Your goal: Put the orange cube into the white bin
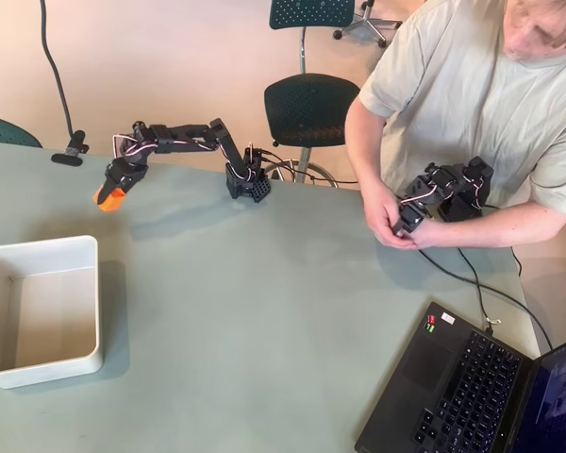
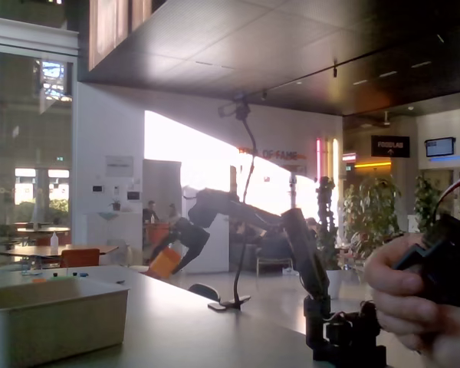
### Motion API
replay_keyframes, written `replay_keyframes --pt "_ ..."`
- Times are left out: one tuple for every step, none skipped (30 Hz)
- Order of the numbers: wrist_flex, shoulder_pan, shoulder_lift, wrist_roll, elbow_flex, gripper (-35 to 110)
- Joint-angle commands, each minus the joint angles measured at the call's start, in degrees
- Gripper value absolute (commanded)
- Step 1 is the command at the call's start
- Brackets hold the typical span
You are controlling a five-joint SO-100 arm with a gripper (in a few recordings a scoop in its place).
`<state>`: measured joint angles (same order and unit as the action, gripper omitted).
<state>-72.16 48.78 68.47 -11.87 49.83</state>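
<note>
The orange cube [image 1: 110, 197] is held in my black gripper [image 1: 114, 189], which is shut on it at the far left of the table in the overhead view. In the fixed view the orange cube [image 2: 165, 263] hangs in the gripper [image 2: 169, 257] well above the tabletop, with the arm stretched out to the left. The white bin [image 1: 40, 257] stands at the table's left edge, nearer the front than the gripper. In the fixed view the white bin [image 2: 57, 316] sits low at the left, below and left of the cube. Its inside looks bare.
A laptop [image 1: 472, 387] lies open at the front right corner. A person sits behind the table's right side with hands on another small arm. A black clamp [image 1: 71, 151] with a cable sits at the back edge near the gripper. An office chair [image 1: 309, 104] stands behind the table.
</note>
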Motion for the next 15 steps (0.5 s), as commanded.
replay_keyframes --pt "4.92 -1.23 -1.49 0.00 -3.87 22" --pt "7.03 -1.67 -2.46 0.00 -4.22 22" --pt "9.23 -1.93 -3.16 0.00 -4.39 22" --pt "11.51 -2.02 -3.69 0.00 -4.39 22" --pt "13.89 -2.29 -4.13 0.00 -4.39 22" --pt "16.17 -2.64 -4.48 0.09 -4.39 22" --pt "18.46 -2.90 -4.66 0.09 -4.39 22" --pt "20.48 -2.90 -4.75 0.18 -4.39 22" --pt "22.41 -2.99 -4.75 0.26 -4.31 22" --pt "24.26 -2.99 -4.83 0.44 -4.04 22" --pt "25.93 -2.99 -5.10 0.44 -3.96 22" --pt "27.33 -3.16 -5.54 0.44 -4.22 22" --pt "28.74 -3.69 -6.06 0.44 -4.31 22" --pt "30.15 -4.22 -6.50 0.44 -4.31 22" --pt "31.73 -4.66 -7.03 0.44 -4.31 22"
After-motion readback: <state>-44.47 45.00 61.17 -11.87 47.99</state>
